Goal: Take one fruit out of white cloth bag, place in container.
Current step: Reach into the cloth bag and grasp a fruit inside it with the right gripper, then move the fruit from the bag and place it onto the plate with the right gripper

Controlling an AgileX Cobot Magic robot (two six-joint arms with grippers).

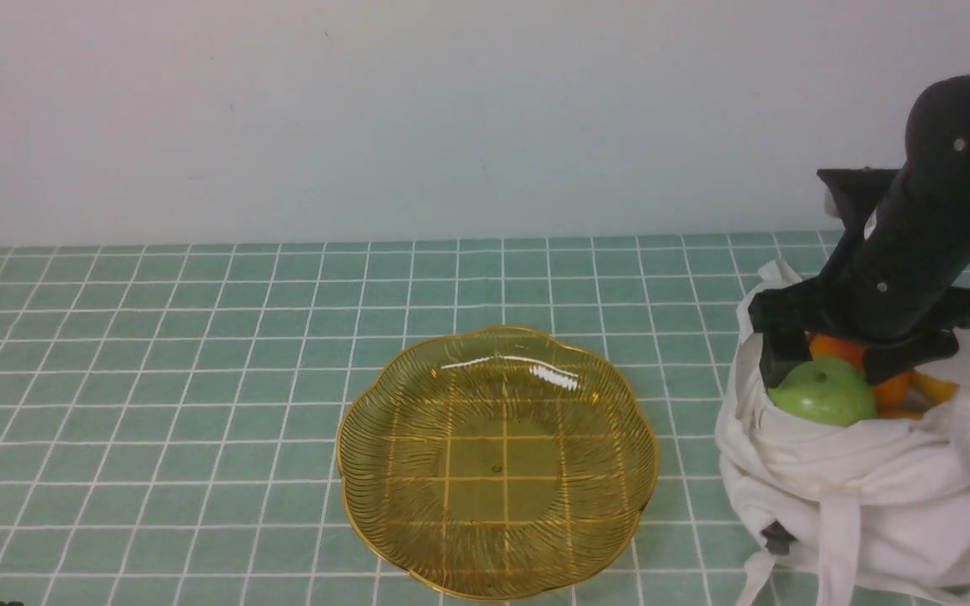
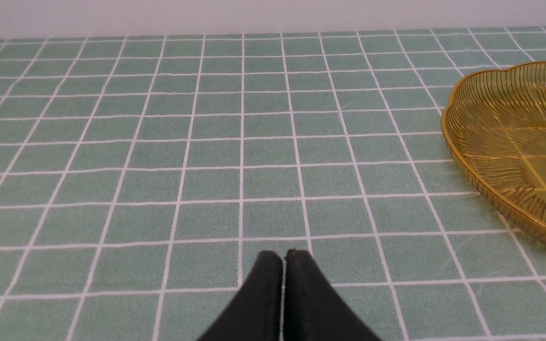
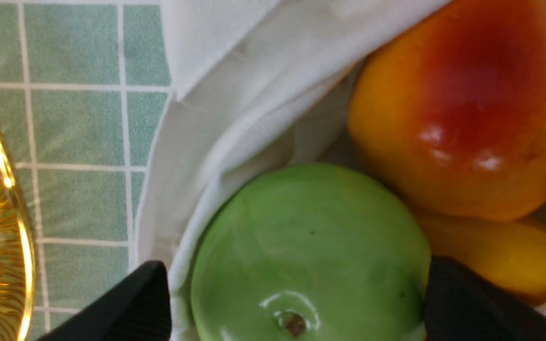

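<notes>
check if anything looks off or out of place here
Nothing is spilled or damaged. One oddity: the right gripper straddles the green apple, but one finger seems to sit outside the white cloth bag rim, so fabric lies between it and the apple. Closing may pinch cloth. The amber dish sits flat and empty.

**Task Items: Position and State**

The glossy green apple (image 1: 822, 394) is sitting at the open mouth of the white cloth bag (image 1: 872, 488), pressing against its front rim. The bag is slumping on the tiled tabletop (image 1: 157, 379), straps hanging down. The scalloped amber dish (image 1: 498, 459) is lying flat near the bag's left side, apart from it.
</notes>
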